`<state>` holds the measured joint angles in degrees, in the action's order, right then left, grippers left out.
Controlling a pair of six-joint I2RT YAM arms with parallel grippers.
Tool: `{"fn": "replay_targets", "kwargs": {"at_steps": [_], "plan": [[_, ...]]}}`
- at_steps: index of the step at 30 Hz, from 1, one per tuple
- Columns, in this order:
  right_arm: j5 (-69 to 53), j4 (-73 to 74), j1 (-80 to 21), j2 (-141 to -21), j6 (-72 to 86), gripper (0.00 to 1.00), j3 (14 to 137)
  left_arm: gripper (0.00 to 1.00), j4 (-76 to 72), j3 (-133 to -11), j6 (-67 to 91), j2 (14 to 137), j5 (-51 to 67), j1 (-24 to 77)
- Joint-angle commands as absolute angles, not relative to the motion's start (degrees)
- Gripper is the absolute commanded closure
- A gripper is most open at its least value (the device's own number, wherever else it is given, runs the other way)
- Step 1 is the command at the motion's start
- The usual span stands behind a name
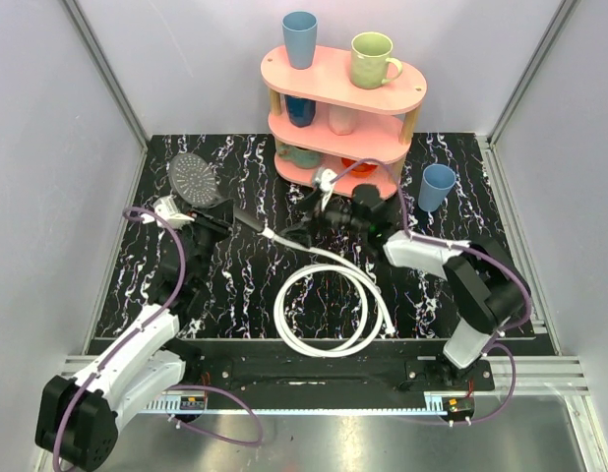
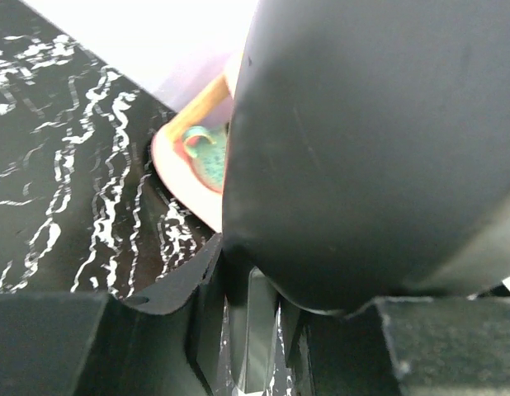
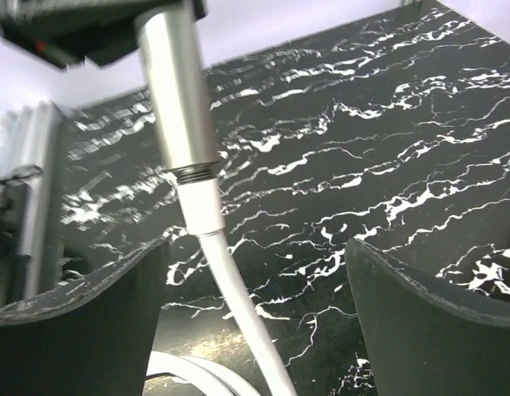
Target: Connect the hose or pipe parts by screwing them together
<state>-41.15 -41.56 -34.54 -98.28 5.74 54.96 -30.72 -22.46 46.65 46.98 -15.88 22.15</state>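
Over marbled tabletop (image 3: 387,148), hose (image 3: 236,301) runs through open right hand (image 3: 257,318).

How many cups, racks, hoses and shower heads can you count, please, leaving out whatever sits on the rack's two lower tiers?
Cups: 3
Rack: 1
Hose: 1
Shower head: 1
Total: 6
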Motion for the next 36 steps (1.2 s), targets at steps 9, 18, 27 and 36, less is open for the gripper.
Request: {"fn": "replay_targets", "kwargs": {"at_steps": [9, 18, 27, 36], "plan": [[6.58, -42.18, -56.68, -95.88, -24.16, 0.01, 51.76, 1.0, 5.52, -40.51, 59.59, 45.96, -25.93, 22.41], [14.5, -46.75, -62.05, -103.27, -28.39, 0.11, 57.39, 1.0, 14.41, -43.77, 64.24, 46.5, -26.28, 22.59], [13.98, -47.99, -63.11, -106.17, -27.6, 0.75, 60.56, 1.0, 15.21, -42.28, 67.06, 46.14, -24.71, 22.5], [-6.83, -35.17, -57.5, -102.57, -18.82, 1.0, 65.56, 1.0, -20.74, -22.18, 58.97, 39.12, -8.89, 22.68]]}}
